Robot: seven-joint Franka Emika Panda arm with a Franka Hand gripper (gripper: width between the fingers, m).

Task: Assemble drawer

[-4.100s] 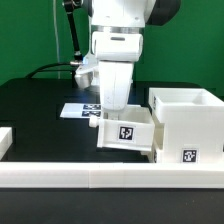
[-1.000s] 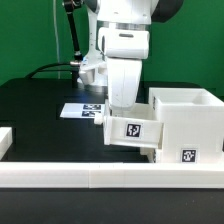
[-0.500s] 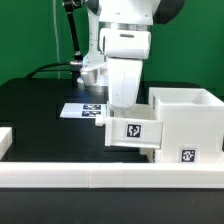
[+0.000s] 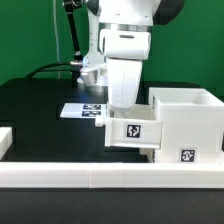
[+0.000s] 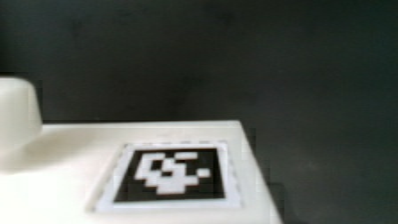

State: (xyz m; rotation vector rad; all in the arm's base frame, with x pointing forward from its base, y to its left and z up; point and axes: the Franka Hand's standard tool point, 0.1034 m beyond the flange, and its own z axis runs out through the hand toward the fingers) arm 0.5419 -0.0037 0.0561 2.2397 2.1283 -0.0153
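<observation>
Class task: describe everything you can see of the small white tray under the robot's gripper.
The small tray looks like smooth white plastic, boxy, with a black-and-white square tag on the face toward the exterior camera. It sits slightly tilted, directly below the gripper, whose jaws are hidden behind it, but seem to grip it. Its far side meets the tall housing on the exterior view's right. The wrist view shows a tagged white surface close up.

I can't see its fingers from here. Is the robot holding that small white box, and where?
It seems to hold the small tray, partly out of the housing. The tray hides the fingers, so the exact place of the hold, probably the tray's upper rim, cannot be told.
</observation>
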